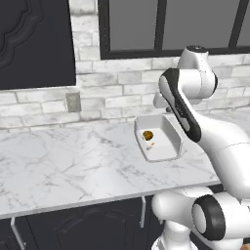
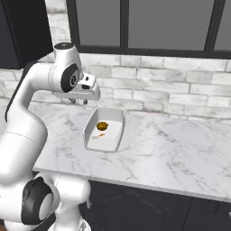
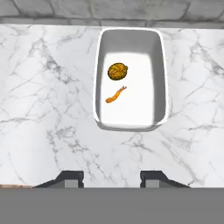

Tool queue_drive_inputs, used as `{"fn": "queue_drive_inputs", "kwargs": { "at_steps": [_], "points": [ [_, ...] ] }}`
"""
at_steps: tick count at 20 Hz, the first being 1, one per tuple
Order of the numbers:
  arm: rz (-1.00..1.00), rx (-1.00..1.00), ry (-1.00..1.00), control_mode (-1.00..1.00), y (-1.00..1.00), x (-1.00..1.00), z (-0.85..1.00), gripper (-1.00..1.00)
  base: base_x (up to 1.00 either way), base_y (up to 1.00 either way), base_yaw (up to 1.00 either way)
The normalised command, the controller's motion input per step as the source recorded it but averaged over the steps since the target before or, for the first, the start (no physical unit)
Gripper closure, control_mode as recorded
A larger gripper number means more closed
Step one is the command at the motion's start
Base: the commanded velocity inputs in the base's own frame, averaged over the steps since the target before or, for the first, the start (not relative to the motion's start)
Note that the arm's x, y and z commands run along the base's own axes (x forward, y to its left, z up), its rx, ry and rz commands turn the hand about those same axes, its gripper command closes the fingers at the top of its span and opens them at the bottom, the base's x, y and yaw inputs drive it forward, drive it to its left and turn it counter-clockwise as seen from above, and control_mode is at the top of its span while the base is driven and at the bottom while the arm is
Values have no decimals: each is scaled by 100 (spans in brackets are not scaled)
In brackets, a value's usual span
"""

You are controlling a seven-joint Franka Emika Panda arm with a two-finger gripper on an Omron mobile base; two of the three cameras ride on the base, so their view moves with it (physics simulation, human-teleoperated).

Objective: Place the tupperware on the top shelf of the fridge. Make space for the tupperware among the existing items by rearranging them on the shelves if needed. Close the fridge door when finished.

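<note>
wall: pale grey brick (image 1: 122,90) | window: dark-framed (image 2: 144,25) | counter: white marble (image 1: 68,161) | cabinets: dark (image 2: 149,207)

White tupperware (image 2: 104,131) on marble counter (image 2: 180,149), brown lump (image 2: 102,126) inside at its 11 o'clock, gripper (image 2: 79,102) above counter at tub's 7 o'clock, apart from it

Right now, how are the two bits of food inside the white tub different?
In the tupperware, the brown lump is round and chunky, while the orange piece is thin and curved. The lump is darker and bigger; the orange piece is brighter and slimmer. The lump lies nearer the brick wall. Both rest on the tub's floor, apart from each other.
</note>
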Motion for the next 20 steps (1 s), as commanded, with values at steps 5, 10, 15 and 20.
{"fn": "queue_drive_inputs", "kwargs": {
  "at_steps": [5,10,15,20],
  "points": [
    [-21,0,0,-100,-10,-39,-29,-100,0,0,0],
    [-68,0,-13,-100,-10,-58,-79,-100,0,0,0],
    [-65,7,-19,-100,9,-25,-64,-100,0,0,0],
    [-43,33,-5,-100,-26,9,-28,-100,0,0,0]
  ]
}}
